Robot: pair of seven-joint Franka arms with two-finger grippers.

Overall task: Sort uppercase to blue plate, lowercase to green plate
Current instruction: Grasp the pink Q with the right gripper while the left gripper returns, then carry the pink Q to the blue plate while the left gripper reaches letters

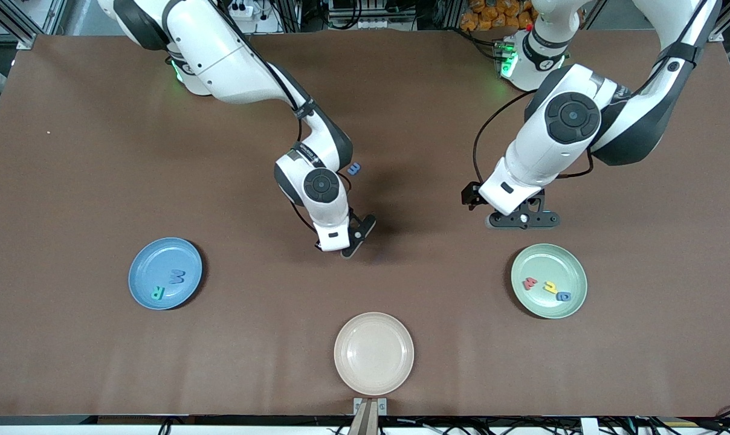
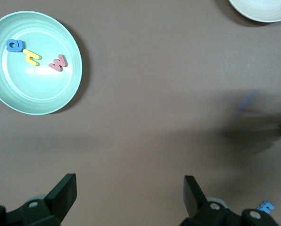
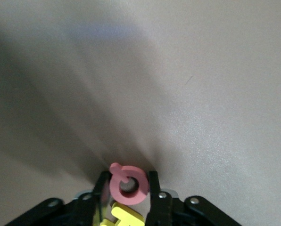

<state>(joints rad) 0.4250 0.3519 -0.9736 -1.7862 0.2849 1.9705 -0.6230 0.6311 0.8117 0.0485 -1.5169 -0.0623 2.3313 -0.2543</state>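
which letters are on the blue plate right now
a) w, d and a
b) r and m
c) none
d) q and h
b: the blue plate holds a green R and a blue M; the red Q sits between the right hand's fingers.

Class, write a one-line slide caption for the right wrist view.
Right end effector closes its fingers around the red Q low over the brown table, with the yellow H lying just beside it.
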